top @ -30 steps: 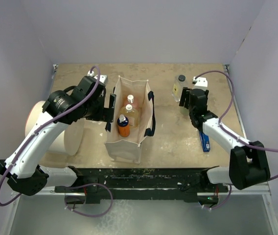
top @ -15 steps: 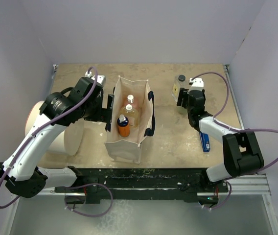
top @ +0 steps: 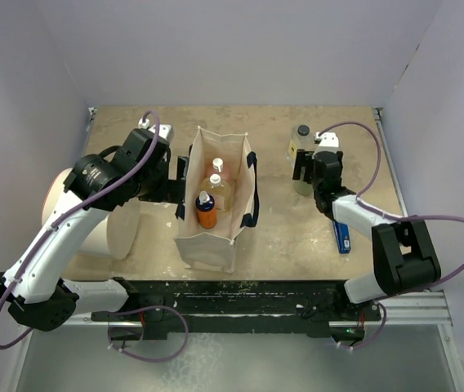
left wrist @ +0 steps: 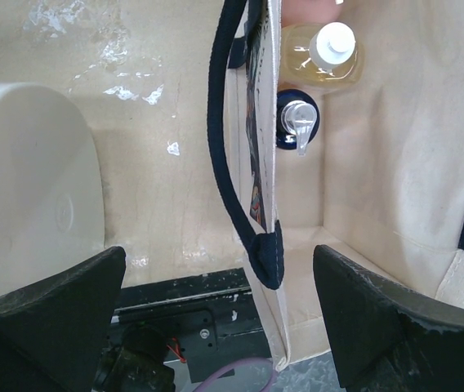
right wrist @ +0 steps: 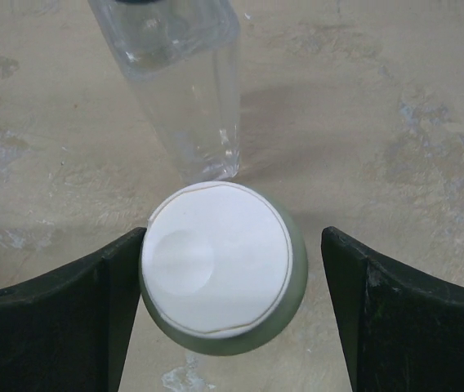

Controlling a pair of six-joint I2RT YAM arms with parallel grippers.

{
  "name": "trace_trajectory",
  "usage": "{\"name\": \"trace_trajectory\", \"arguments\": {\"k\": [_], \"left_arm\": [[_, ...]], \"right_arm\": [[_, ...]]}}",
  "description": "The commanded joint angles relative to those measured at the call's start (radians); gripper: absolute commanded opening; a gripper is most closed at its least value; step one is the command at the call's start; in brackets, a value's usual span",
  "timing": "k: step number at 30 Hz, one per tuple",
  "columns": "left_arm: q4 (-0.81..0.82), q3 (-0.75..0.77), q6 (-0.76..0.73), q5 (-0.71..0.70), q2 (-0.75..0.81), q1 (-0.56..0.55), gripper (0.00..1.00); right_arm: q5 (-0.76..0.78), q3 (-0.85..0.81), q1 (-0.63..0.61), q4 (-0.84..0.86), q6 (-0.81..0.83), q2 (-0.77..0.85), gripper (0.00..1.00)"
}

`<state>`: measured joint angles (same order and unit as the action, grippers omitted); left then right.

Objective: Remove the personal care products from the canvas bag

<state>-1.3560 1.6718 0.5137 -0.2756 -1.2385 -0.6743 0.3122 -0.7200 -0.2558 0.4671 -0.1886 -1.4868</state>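
The canvas bag (top: 209,238) stands upright at the table's centre. It holds the pink pump bottle (top: 218,169), the yellowish white-capped bottle (top: 216,189) and the orange-and-dark-blue pump bottle (top: 206,211). My left gripper (top: 183,174) is open and straddles the bag's left wall and black strap (left wrist: 225,171). The left wrist view shows the yellowish bottle (left wrist: 331,54) and the pump head (left wrist: 298,123) inside. My right gripper (right wrist: 234,235) is open around the olive-green white-capped bottle (right wrist: 220,278). Its left finger (right wrist: 93,294) touches the bottle and the right finger stands apart. The clear black-capped bottle (right wrist: 179,90) stands just beyond.
A large white cylinder (top: 95,222) lies left of the bag, under my left arm. A flat blue-and-black tool (top: 342,236) lies right of centre, near my right forearm. Grey walls close in the table on the left, back and right.
My right gripper has come down a little, opened wider and shifted slightly left by the two bottles. My left gripper has edged slightly left at the bag's wall.
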Motion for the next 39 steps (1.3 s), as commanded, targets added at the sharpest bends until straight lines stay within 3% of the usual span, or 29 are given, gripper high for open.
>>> {"name": "trace_trajectory", "arguments": {"k": [1, 10, 18, 26, 31, 39], "left_arm": [[0.005, 0.038, 0.032, -0.016, 0.016, 0.007, 0.99], [-0.025, -0.005, 0.083, 0.029, -0.017, 0.009, 0.99], [-0.032, -0.090, 0.137, 0.117, 0.008, 0.009, 0.99], [0.033, -0.233, 0.161, 0.221, 0.077, 0.009, 0.99], [0.067, -0.342, 0.200, 0.285, 0.130, 0.009, 0.99], [0.129, -0.511, 0.207, 0.392, 0.213, 0.009, 0.99]], "right_arm": [[-0.004, -0.060, 0.003, -0.032, 0.043, 0.113, 0.98], [-0.010, -0.085, 0.003, -0.211, 0.077, 0.262, 1.00], [-0.341, -0.215, -0.020, -0.300, 0.017, 0.334, 0.96], [-0.444, -0.400, -0.266, -0.395, 0.067, 0.302, 0.89], [-0.577, -0.419, -0.432, -0.397, 0.202, 0.252, 0.82], [-0.741, -0.381, -0.526, -0.439, 0.400, 0.183, 0.82]]}}
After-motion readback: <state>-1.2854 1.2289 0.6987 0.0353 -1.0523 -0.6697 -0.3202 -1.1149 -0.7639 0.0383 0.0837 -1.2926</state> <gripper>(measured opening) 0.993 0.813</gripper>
